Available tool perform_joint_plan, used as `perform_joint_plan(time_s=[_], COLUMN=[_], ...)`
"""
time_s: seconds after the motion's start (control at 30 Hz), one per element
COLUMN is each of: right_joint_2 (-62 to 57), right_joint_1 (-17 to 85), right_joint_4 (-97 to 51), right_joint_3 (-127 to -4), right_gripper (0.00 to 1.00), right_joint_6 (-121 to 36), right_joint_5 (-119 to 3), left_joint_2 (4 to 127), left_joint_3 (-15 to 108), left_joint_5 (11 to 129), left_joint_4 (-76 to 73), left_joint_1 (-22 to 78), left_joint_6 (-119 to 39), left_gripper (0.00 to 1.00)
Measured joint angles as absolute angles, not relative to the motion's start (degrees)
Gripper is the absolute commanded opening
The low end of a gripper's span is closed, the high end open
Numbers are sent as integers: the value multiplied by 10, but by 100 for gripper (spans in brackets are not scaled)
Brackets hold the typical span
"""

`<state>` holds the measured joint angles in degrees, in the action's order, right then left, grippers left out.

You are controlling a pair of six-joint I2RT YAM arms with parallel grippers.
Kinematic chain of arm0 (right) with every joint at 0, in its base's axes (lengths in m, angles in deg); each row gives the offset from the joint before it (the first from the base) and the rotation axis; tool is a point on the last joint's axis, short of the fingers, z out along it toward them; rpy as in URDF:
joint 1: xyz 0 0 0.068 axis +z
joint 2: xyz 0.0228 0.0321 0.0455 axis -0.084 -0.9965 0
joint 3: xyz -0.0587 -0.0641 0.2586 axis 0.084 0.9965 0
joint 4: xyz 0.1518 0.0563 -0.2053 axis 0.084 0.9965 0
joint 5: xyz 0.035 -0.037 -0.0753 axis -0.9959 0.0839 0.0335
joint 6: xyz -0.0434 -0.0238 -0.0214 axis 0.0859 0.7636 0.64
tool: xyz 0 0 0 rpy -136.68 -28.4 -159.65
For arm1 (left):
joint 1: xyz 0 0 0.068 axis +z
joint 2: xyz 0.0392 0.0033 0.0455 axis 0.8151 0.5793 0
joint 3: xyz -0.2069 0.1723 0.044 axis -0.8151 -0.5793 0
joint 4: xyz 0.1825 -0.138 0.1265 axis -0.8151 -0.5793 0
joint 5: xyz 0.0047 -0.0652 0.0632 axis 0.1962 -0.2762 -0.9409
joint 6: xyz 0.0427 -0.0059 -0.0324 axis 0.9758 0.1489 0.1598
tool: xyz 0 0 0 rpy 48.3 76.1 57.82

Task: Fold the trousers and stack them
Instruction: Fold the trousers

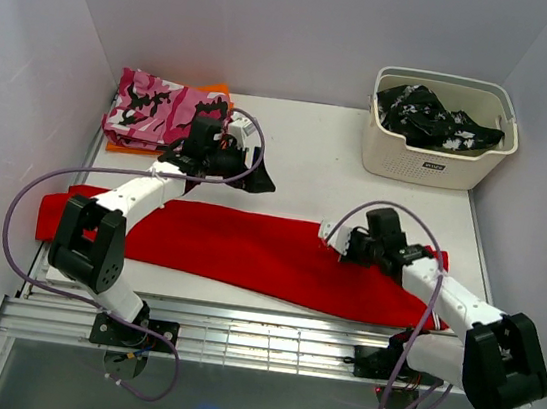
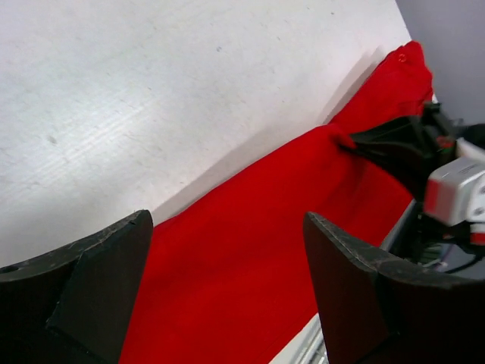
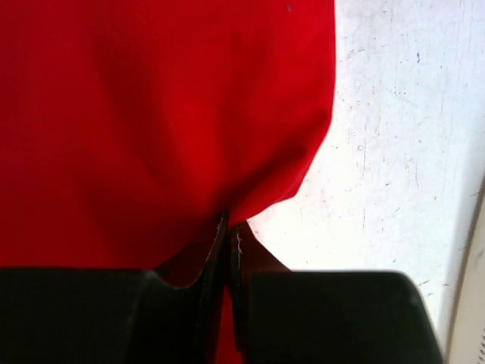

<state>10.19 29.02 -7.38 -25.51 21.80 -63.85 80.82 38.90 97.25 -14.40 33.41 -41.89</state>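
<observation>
The white table [image 1: 310,159] fills the view, and across its near half lie the trousers [image 1: 238,245], one long red band running from the left edge to under the right arm. Flat for most of the length, bunched a little at the right end.

Far right corner, a cream basket [image 1: 435,167] holds a black-and-white garment [image 1: 431,119]. Far left corner, a folded pink camouflage garment [image 1: 160,109] sits on something orange [image 1: 218,89].

Now the arms. The left gripper [image 1: 256,180] hangs over bare table just beyond the trousers' far edge, jaws spread wide and nothing between them. Its own camera shows the two dark fingers [image 2: 98,288] well apart, red cloth below.

The right gripper [image 1: 335,238] is down on the trousers, right of their middle. Jaws pressed together, and the wrist view shows the fingertips [image 3: 220,243] pinching a fold of red fabric at the cloth's edge, which puckers up into the grip.
</observation>
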Motion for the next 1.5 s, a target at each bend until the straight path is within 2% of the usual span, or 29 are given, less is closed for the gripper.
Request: perform_joint_plan(time_s=[0.13, 0.37, 0.53, 0.77, 1.13, 1.33, 1.5], right_joint_2=[164, 223, 245, 252, 339, 397, 416], right_joint_1=[359, 435, 460, 465, 465, 465, 465], right_joint_4=[-194, -391, -514, -641, -644, -584, -553], right_joint_3=[-130, 0, 69, 82, 82, 82, 82], right_gripper=[8, 8, 8, 8, 8, 8, 8], right_joint_6=[225, 271, 347, 452, 541, 566, 575], right_joint_5=[-540, -411, -376, -368, -419, -445, -448], left_joint_2=[808, 840, 920, 973, 996, 996, 996], left_joint_3=[355, 355, 405, 427, 435, 435, 450], left_joint_5=[1000, 1029, 1033, 1048, 1095, 1100, 1087], left_joint_4=[-123, -80, -61, -26, 18, 43, 32], left_joint_1=[317, 262, 233, 214, 205, 204, 201], left_joint_6=[-460, -505, -528, -576, -642, -657, -653], left_gripper=[91, 91, 89, 86, 82, 97, 98])
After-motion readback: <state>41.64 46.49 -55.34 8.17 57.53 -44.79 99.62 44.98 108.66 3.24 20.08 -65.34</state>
